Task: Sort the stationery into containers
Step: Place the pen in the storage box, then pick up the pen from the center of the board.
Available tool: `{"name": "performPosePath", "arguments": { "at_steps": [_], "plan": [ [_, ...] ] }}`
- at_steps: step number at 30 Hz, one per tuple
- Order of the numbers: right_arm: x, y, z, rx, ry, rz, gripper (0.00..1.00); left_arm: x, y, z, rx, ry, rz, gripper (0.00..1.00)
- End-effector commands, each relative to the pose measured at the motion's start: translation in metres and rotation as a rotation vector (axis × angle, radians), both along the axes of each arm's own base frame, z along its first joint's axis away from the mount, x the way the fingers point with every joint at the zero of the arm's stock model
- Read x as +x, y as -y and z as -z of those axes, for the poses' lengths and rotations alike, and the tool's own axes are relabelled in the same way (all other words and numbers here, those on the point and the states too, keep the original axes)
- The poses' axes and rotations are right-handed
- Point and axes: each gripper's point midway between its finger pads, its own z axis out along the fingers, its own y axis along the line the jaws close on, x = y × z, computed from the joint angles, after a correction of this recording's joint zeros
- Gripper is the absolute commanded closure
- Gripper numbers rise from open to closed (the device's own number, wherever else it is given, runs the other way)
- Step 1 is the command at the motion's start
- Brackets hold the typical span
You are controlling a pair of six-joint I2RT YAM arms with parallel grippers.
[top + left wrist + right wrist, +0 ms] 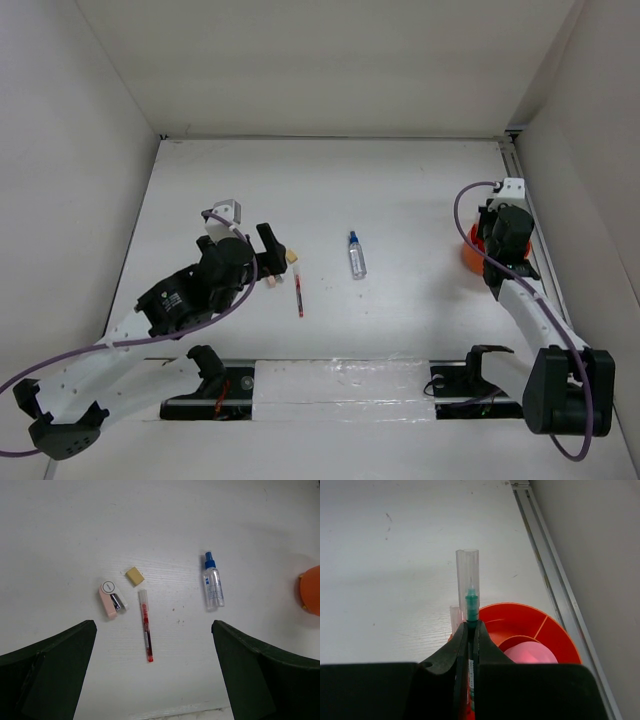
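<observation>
My right gripper [470, 627] is shut on a dark-green pen [471, 605] with a clear cap, held upright over the left rim of the orange-red cup [555, 630]. A pink cap [530, 656] shows inside the cup, and a second clear tube [454, 617] stands by the rim. From above, the right gripper [492, 248] covers part of the cup [469, 252]. My left gripper [153, 645] is open above the table, just short of a red pen [145, 632], a pink-white piece [112, 599], a tan eraser [134, 576] and a blue-capped bottle [212, 582].
White walls close in the table on the left, back and right. A metal rail [547, 565] runs along the right wall just beyond the cup. Taped strips [340, 385] lie along the near edge between the arm bases.
</observation>
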Motion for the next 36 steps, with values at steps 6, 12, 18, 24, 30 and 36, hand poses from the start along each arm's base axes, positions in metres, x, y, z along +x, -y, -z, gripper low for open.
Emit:
{"name": "performPosePath", "arguments": {
  "at_steps": [6,12,18,24,30,36],
  "plan": [
    [0.013,-0.002,-0.019,0.022,0.069,-0.018,0.99,0.001,-0.004,-0.011,-0.027,0.039,-0.014,0.0],
    [0.006,0.002,-0.022,0.026,0.077,0.011,0.86,0.001,-0.004,-0.011,-0.027,0.039,-0.014,0.0],
    [0.005,0.0,-0.021,0.038,0.081,0.003,0.7,0.002,-0.005,-0.012,-0.024,0.043,-0.022,0.0],
    [0.006,-0.003,-0.024,0.05,0.082,-0.007,0.63,0.001,-0.009,-0.016,-0.037,0.059,-0.03,0.0],
    [0.006,-0.049,-0.059,0.09,0.174,-0.188,0.56,0.0,-0.01,-0.018,-0.044,0.064,-0.03,0.0],
    [-0.008,-0.142,-0.076,0.151,0.145,-0.365,0.29,0.004,-0.016,-0.01,-0.017,0.036,-0.095,0.0]
  ]
}}
